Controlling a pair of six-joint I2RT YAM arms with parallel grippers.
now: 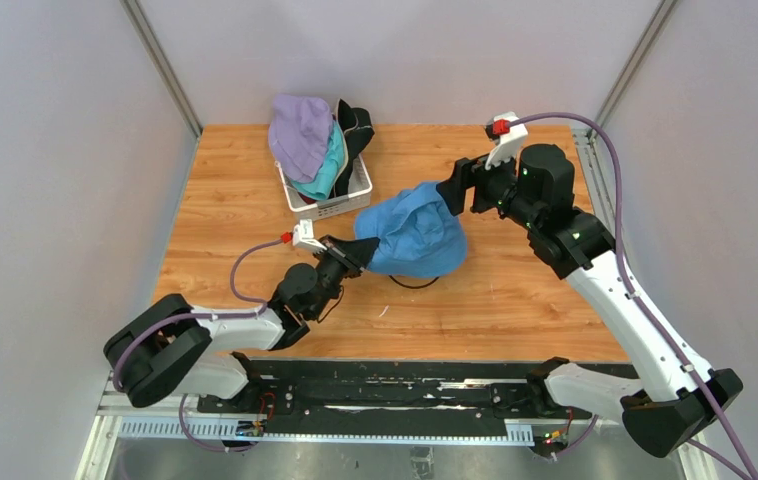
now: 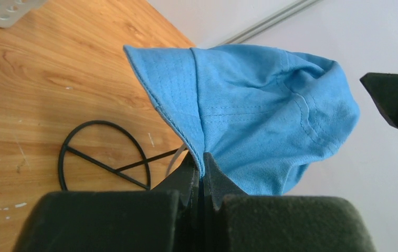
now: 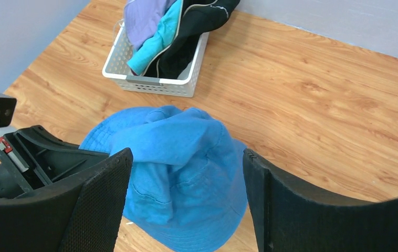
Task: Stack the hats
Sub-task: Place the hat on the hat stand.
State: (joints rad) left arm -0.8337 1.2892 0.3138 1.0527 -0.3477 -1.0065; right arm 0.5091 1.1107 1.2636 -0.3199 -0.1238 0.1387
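The left gripper clamps the brim of the soft blue fabric bucket hat (over a black wire stand); the right gripper waits beside it, jaws spread.

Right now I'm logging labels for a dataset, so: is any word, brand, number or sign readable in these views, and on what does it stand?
None can be read in any view.
The blue hat shows only plain cloth and stitching.
The white basket and the other hats piled in it show no lettering.
The table bears only wood grain and small scuffs.
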